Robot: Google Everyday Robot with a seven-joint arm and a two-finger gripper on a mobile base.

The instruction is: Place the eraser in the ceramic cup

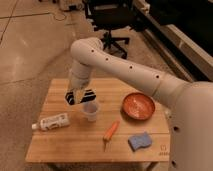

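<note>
The ceramic cup point(91, 112) is a small whitish-grey round cup standing upright near the middle of the wooden table point(60, 145). My gripper point(81, 96) hangs at the end of the white arm, pointing down. It is well above the cup and a little to its left. I cannot make out the eraser as a separate thing; it may be hidden in the gripper or inside the cup.
A white bottle point(52, 122) lies on its side left of the cup. An orange carrot-like piece point(111, 131) lies in front of the cup. A blue sponge point(140, 141) sits front right and an orange-red bowl point(138, 105) right. An office chair point(112, 20) stands behind.
</note>
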